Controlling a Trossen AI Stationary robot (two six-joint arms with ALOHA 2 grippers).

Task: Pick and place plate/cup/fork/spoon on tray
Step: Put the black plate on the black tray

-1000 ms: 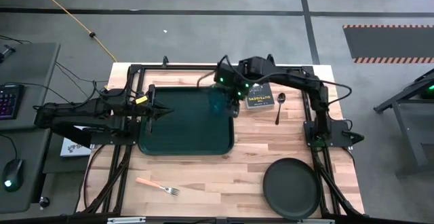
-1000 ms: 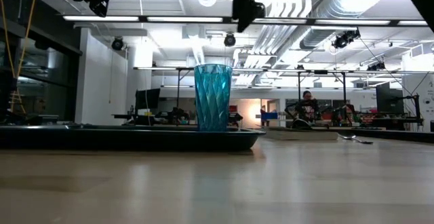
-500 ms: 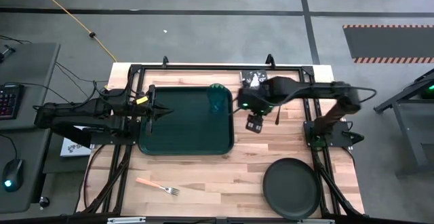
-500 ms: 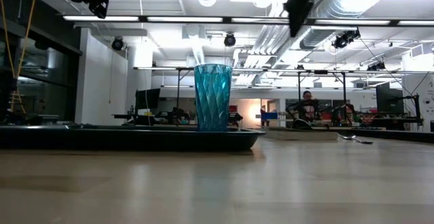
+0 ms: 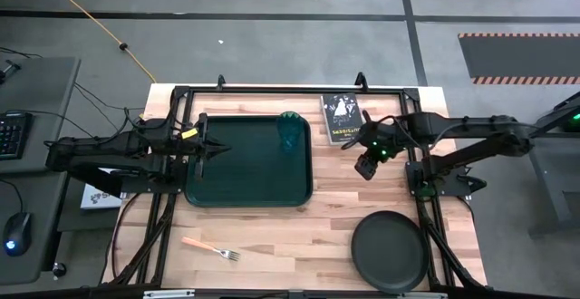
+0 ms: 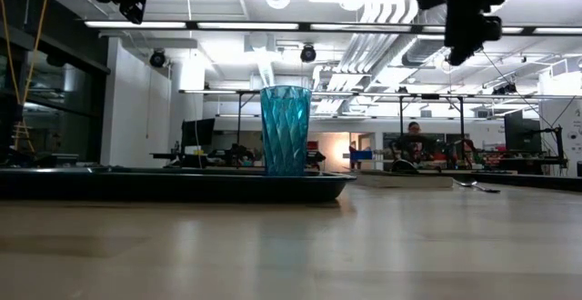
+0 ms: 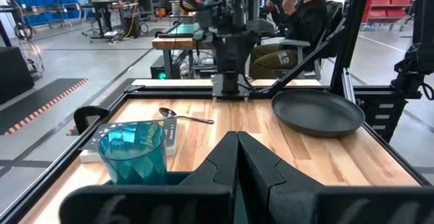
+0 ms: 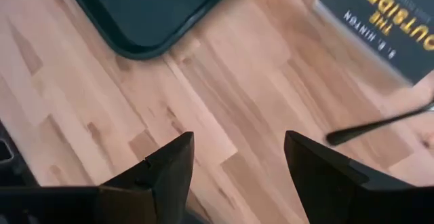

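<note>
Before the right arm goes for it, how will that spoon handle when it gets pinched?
The spoon lies flat on the bare table beside the book, so the fingers will probably scrape wood getting under it. Its handle looks thin, so it may pivot or slip. It seems small, likely light.

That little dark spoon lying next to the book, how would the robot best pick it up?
Probably by the thin handle, coming straight down. The spoon lies flat on the table beside the book, so only its top is free, and the narrow handle fits easily between two fingers set across it. The right gripper hangs open just above that spot; the handle's end shows past its fingers.
</note>
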